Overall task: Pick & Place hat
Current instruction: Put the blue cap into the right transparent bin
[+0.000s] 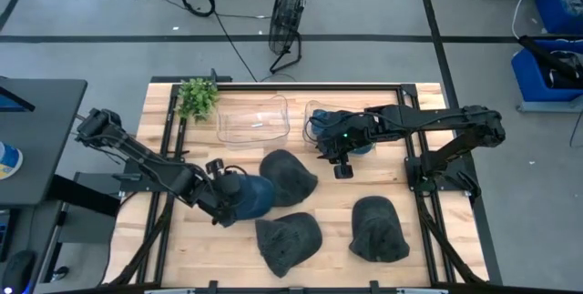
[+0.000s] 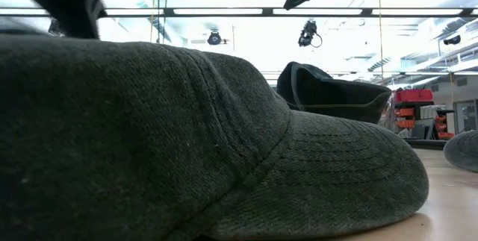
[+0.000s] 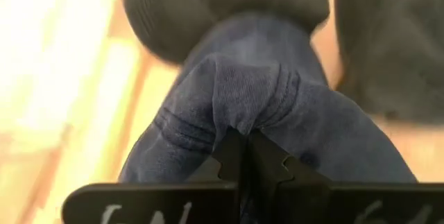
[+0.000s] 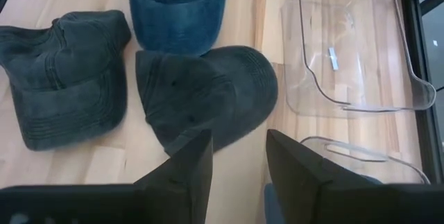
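Observation:
A blue denim hat (image 1: pixel 253 195) sits near the table's middle-left, and my left gripper (image 1: pixel 226 187) is shut on it. Three dark grey hats lie on the wood: one (image 1: pixel 288 176) just right of the blue hat, one (image 1: pixel 288 241) at the near edge, one (image 1: pixel 379 230) near-right. My right gripper (image 1: pixel 342 165) hovers open over bare wood right of the middle grey hat (image 4: pixel 205 96), touching nothing. Two clear bins stand at the far side: one (image 1: pixel 253 119) holds only a small slip, the other (image 1: pixel 321 123) has something blue inside. My left gripper pinches a bunched-up fold of the blue hat's crown (image 3: pixel 239 116) between its two shut fingers (image 3: pixel 232 158). The cloth puckers into creases at the fingertips. The fingers come slanting from the table's left. Whether the hat is lifted off the wood I cannot tell.
A small green plant (image 1: pixel 197 98) stands at the far-left corner. The near grey hat (image 2: pixel 187 144) fills the low view, with another hat (image 2: pixel 332 92) behind it. Bare wood lies along the left side (image 1: pixel 173 239) and between the near hats (image 1: pixel 337 217).

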`<state>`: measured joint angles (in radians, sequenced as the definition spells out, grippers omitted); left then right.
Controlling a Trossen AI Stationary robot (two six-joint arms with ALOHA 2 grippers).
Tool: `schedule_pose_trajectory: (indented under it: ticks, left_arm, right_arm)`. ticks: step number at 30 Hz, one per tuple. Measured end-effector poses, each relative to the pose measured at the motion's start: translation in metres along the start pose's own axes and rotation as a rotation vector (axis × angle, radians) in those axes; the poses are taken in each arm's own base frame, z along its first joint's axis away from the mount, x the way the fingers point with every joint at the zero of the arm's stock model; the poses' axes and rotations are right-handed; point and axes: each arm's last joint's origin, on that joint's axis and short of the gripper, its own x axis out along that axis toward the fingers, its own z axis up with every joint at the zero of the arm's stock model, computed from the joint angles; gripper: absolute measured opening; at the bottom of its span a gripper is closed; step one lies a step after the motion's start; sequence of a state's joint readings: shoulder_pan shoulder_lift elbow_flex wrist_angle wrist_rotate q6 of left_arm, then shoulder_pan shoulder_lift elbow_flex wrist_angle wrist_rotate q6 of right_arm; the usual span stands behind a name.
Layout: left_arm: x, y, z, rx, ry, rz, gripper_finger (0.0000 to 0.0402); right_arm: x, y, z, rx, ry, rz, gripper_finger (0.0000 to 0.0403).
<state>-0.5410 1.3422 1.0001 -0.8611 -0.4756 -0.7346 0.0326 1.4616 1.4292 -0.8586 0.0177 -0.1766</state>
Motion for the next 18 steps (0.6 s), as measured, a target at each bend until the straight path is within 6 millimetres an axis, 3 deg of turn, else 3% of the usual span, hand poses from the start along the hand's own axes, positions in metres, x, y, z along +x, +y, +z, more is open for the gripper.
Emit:
schedule_pose_trajectory:
  ticks: [5,11,18]
  left_arm:
    - [-0.014,-0.002,0.019,0.08,-0.152,0.068,0.0009]
    - [-0.03,-0.004,0.042,0.186,-0.32,0.143,0.001]
    - [-0.025,0.005,0.058,0.206,-0.347,0.15,0.0011]
  right_arm:
    - [0.001,-0.001,0.006,-0.013,-0.073,-0.001,0.0142]
    - [0.02,0.001,0.008,-0.077,-0.217,0.015,0.0142]
    - [0.037,0.001,0.01,-0.096,-0.43,-0.035,0.0142]
